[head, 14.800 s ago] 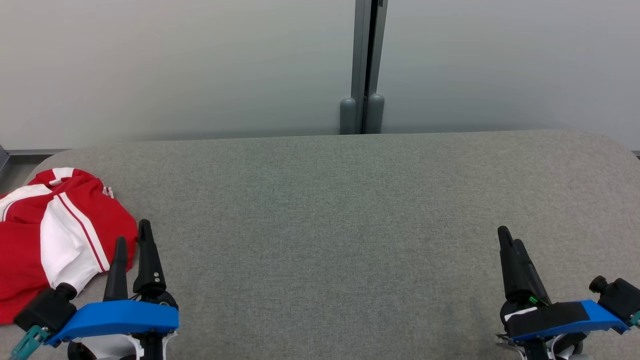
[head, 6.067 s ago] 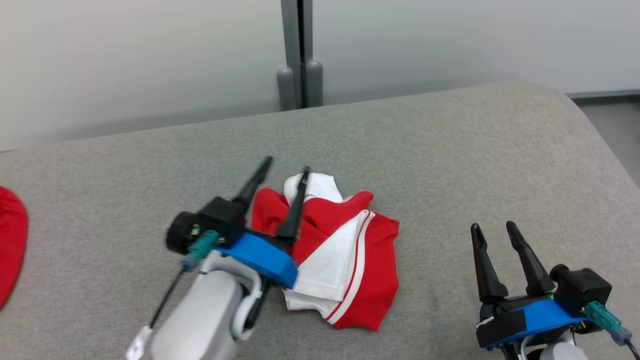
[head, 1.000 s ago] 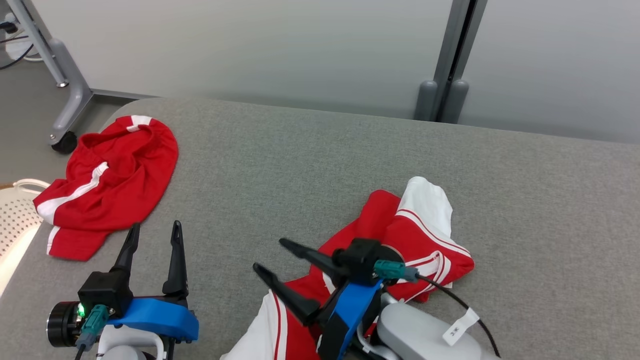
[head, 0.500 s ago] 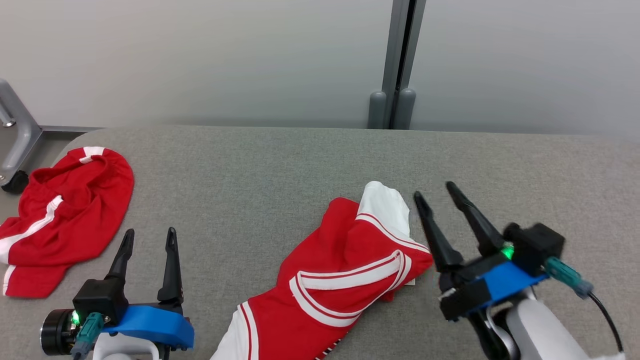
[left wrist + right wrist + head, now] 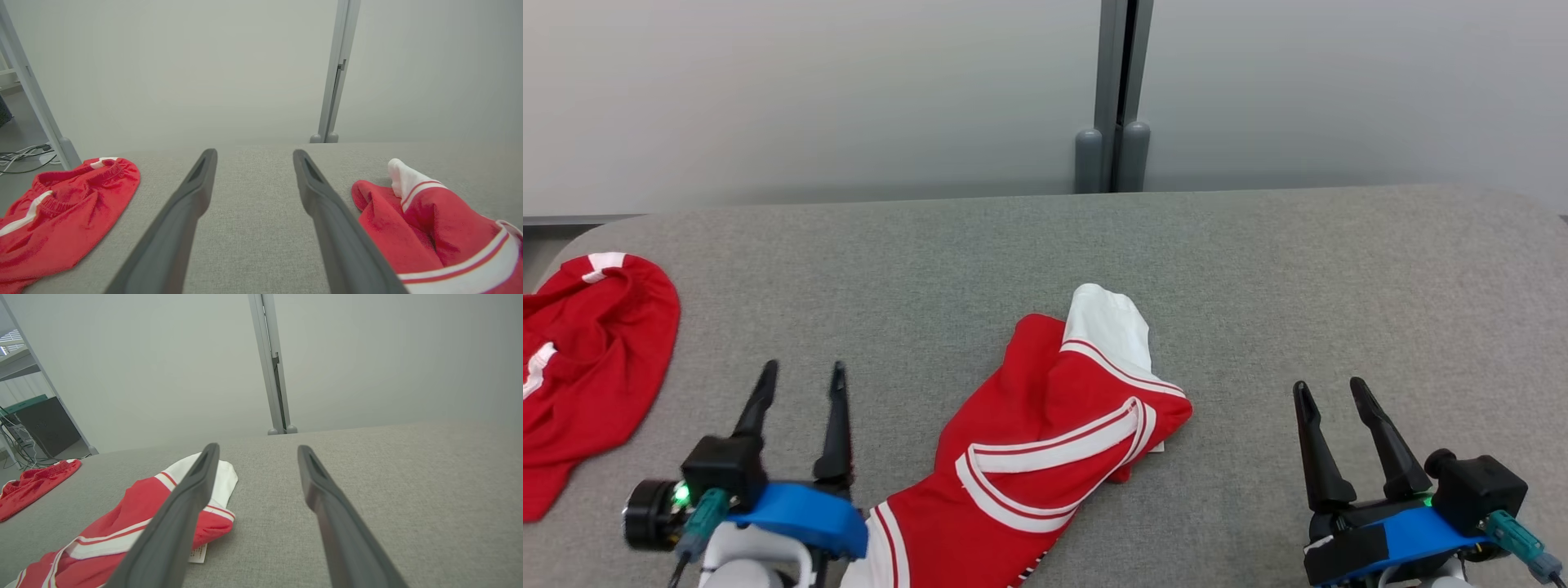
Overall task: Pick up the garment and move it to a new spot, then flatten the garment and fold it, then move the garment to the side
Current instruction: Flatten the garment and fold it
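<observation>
My right claw (image 5: pixel 1329 388) has drawn back. Half a second ago its two dark fingers stood just beside the right edge of the red shirt with white striped trim and a white sleeve (image 5: pixel 1054 441). Now it sits low at my right, spread wide and empty, well apart from the cloth. My left claw (image 5: pixel 802 371) sits low at my left, also spread wide with nothing between its fingers, near the shirt's near end.

The shirt lies in the middle of the surface, drawn out on a slant, with its white sleeve at the far end and its near end running off the bottom of the head view. I judge the move to a new spot done and the flattening only begun, because the cloth is bunched and doubled over itself.

Under it is a grey woven-fabric table top (image 5: pixel 1339 269) with rounded corners. A second crumpled red garment with white trim (image 5: pixel 596 343) lies at its left end. Behind stands a pale grey wall (image 5: pixel 768 98) with a grey metal post (image 5: pixel 1112 90).
</observation>
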`<state>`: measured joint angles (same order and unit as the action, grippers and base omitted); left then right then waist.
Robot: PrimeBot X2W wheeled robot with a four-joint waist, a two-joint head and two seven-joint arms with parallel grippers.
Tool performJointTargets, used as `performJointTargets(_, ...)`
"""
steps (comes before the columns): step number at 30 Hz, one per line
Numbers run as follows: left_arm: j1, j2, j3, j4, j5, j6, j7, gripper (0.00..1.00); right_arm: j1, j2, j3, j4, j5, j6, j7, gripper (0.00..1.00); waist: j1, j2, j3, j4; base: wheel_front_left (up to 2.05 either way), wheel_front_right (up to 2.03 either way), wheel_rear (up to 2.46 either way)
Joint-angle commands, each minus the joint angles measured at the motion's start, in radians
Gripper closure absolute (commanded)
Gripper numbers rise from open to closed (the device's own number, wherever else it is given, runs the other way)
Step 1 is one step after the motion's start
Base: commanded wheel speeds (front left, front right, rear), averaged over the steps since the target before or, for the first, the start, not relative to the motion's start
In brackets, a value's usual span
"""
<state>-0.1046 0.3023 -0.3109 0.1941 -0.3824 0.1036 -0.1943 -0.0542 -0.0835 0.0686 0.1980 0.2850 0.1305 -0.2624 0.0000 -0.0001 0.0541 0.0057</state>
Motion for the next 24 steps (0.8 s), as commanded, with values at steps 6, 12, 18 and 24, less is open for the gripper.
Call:
performJointTargets(6, -0.178, -0.062, -0.127, 0.037, 0.050, -0.085, 0.062, 0.00, -0.028, 0.008, 0.002, 0.003, -0.007, 0.000, -0.004, 0.00, 0.0000, 0.0001, 0.026, -0.043, 0.00, 0.00, 0.00)
performJointTargets(12, -0.337, -0.144, -0.276, 0.168, 0.095, -0.183, 0.146, 0.00, -0.052, 0.010, -0.003, 0.006, -0.011, 0.000, -0.004, 0.00, 0.0000, 0.0001, 0.068, -0.098, 0.00, 0.00, 0.00)
performJointTargets(18, -0.429, -0.177, -0.412, 0.339, 0.109, -0.227, 0.243, 0.00, -0.069, 0.016, -0.014, 0.003, -0.008, 0.000, -0.004, 0.00, 0.0000, 0.0001, 0.106, -0.138, 0.00, 0.00, 0.00)
performJointTargets(24, -0.468, -0.184, -0.506, 0.485, 0.095, -0.235, 0.279, 0.00, -0.079, 0.019, -0.022, 0.004, -0.005, 0.000, -0.004, 0.00, 0.0000, 0.0001, 0.124, -0.154, 0.00, 0.00, 0.00)
